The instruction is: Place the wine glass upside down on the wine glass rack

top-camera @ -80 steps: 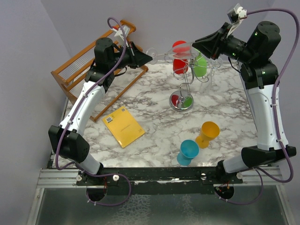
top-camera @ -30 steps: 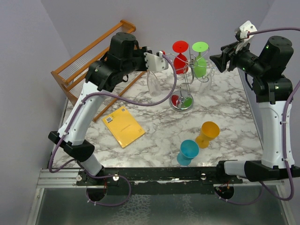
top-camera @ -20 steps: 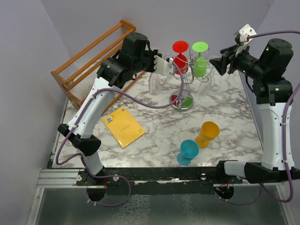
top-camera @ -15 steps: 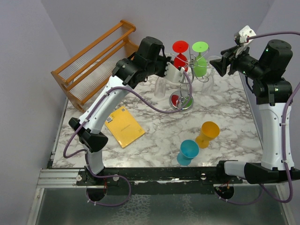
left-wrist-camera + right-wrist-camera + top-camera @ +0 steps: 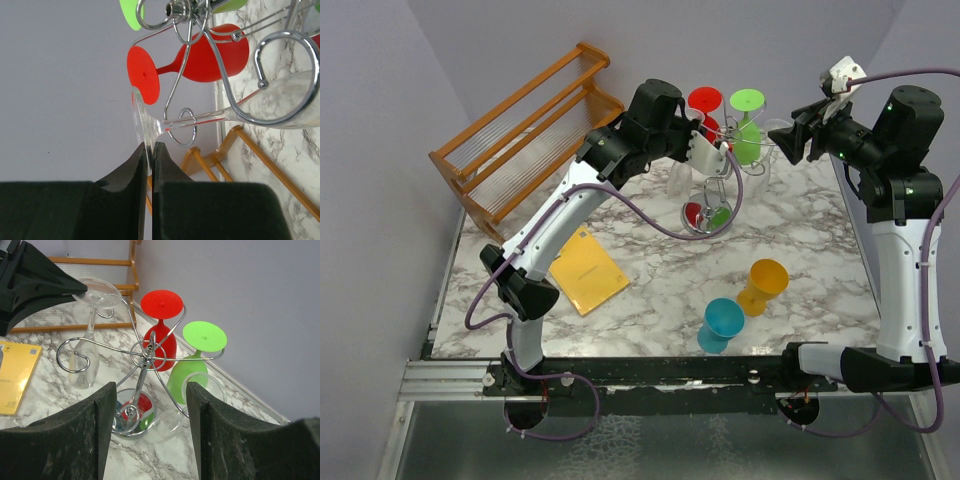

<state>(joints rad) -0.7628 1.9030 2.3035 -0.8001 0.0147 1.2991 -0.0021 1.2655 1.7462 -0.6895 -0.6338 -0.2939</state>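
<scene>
Marbled bench [image 5: 800, 250] — wine glass rack [image 5: 708, 218] at 12 o'clock. Clear wine glass [image 5: 280, 107]: inverted, stem inside the rack's 9 o'clock scroll arm [image 5: 260, 85], foot clamped by left hand [image 5: 149, 152]. Right hand [image 5: 150, 390]: fingers apart, empty. Step — hanging; next move is probably a gentle release.

On white marbled table [image 5: 800, 230]: yellow booklet [image 5: 588, 270] lying flat toward the left; orange goblet [image 5: 764, 285] and teal goblet [image 5: 721, 324] standing near each other toward the front. At back left, slatted wooden rack [image 5: 520, 125] beside the wall. Farther back, red glass [image 5: 705, 100] and green glass [image 5: 748, 140] hanging bowl-down, feet up, side by side.
</scene>
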